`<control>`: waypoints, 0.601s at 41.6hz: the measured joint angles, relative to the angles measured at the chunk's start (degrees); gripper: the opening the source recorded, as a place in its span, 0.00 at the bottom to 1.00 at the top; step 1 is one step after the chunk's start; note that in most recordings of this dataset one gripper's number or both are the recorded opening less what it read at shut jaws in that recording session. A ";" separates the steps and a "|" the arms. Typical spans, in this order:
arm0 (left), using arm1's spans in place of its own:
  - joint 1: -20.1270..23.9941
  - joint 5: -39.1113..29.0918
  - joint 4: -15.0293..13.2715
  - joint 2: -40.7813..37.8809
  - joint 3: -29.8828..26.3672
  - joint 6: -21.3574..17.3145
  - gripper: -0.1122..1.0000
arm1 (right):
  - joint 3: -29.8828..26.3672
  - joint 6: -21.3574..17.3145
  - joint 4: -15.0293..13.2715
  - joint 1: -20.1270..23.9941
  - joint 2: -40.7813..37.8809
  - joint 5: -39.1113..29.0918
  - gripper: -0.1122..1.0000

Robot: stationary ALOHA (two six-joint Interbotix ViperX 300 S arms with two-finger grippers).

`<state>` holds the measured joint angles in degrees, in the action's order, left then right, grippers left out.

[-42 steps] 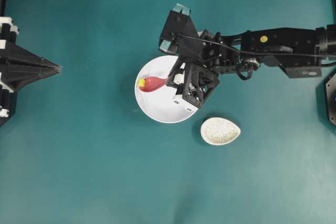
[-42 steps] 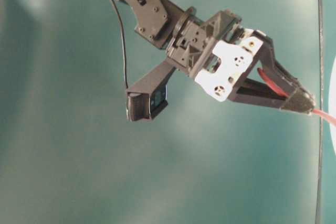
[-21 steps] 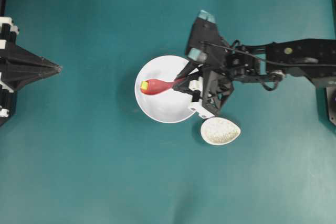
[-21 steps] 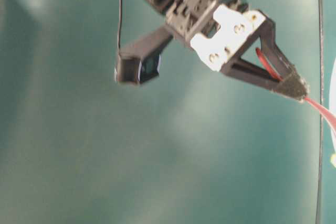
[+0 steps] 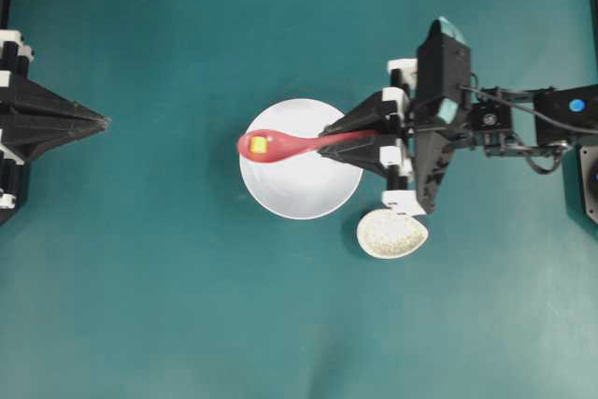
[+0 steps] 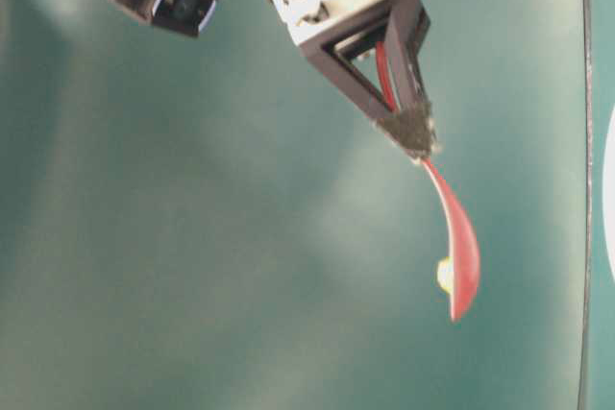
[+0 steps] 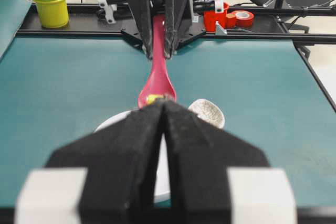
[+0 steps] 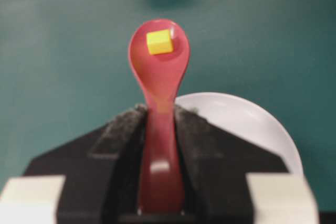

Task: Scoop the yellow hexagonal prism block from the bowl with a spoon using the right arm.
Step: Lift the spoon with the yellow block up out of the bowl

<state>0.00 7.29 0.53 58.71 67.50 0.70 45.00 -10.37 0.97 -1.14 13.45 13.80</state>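
Above the bowl (image 5: 299, 184), the right hand (image 5: 329, 140) grips the spoon (image 5: 290, 145); the yellow block (image 5: 259, 145) sits in its far scoop.

A speckled cream spoon rest (image 5: 392, 234) lies on the teal counter (image 5: 168, 306); beyond its far edge stand stacked cups (image 7: 50, 6), a red container (image 7: 215, 18) and a tape roll (image 7: 242, 18).

Overhead cam looked straight down from high up, took in whole table (image 5: 140, 306) w/ both arms at the side edges. Table-level cam sat v. close, picture turned sideways, filled mostly by the right gripper (image 6: 408, 132) & spoon (image 6: 459, 256). Left wrist cam faced across the table toward the right arm, low & level. Right wrist cam looked along its own fingers, close. All four shared the spoon; all also caught the bowl (image 5: 299, 189).
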 measured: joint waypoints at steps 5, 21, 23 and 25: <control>0.00 0.00 0.09 0.09 0.00 0.00 0.10 | 1.49 1.14 -0.18 0.00 1.67 0.09 0.29; 0.00 0.00 0.09 0.26 0.00 0.00 0.10 | 4.57 4.22 -0.18 -2.72 8.44 1.14 0.29; 0.00 0.00 0.09 0.18 0.00 0.00 0.10 | 4.66 4.39 -0.18 -2.72 8.79 1.14 0.29; 0.00 -0.09 0.09 0.18 0.00 0.00 0.10 | 4.75 4.66 -0.18 -2.64 9.14 1.14 0.29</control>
<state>0.00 7.21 0.62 58.89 67.50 0.70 49.75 -5.71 0.79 -3.78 22.59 14.94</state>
